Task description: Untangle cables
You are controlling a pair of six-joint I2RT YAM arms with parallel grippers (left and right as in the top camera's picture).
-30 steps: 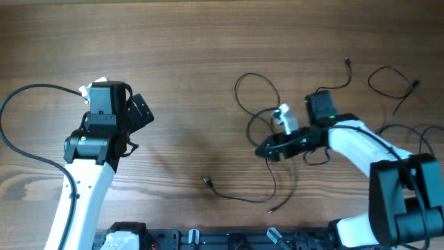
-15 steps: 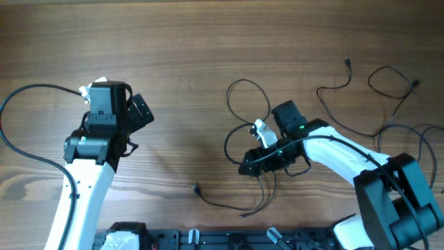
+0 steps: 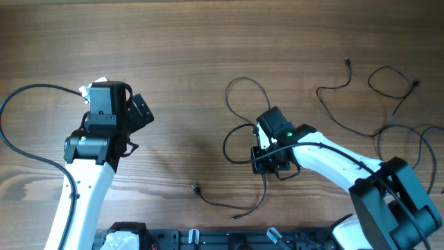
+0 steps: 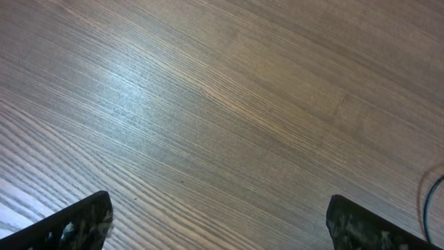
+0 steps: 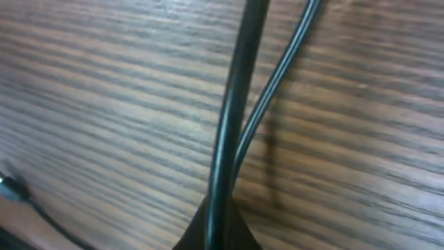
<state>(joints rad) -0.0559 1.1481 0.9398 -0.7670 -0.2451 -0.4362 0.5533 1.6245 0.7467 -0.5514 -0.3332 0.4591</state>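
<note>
The cables are thin black wires. One tangled set loops at the table's middle [image 3: 239,85] and trails down to a small plug [image 3: 195,187]. My right gripper [image 3: 258,161] is shut on these strands. In the right wrist view two black strands [image 5: 236,104] run up from the closed tips [image 5: 218,232] over the wood. More loose cables [image 3: 388,76] lie at the far right. My left gripper [image 3: 142,111] hovers open at the left, far from the wires. Its fingertips [image 4: 76,222] frame only bare wood, with a sliver of cable [image 4: 424,194] at the edge.
The thick black arm cable [image 3: 21,139] curves along the left edge. The robot base rail [image 3: 229,239] runs along the front edge. Another small plug end [image 5: 10,186] shows at the lower left of the right wrist view.
My right gripper moved left, dragging the tangled wires with it, turned, and closed on the strands. The left arm has not moved.
</note>
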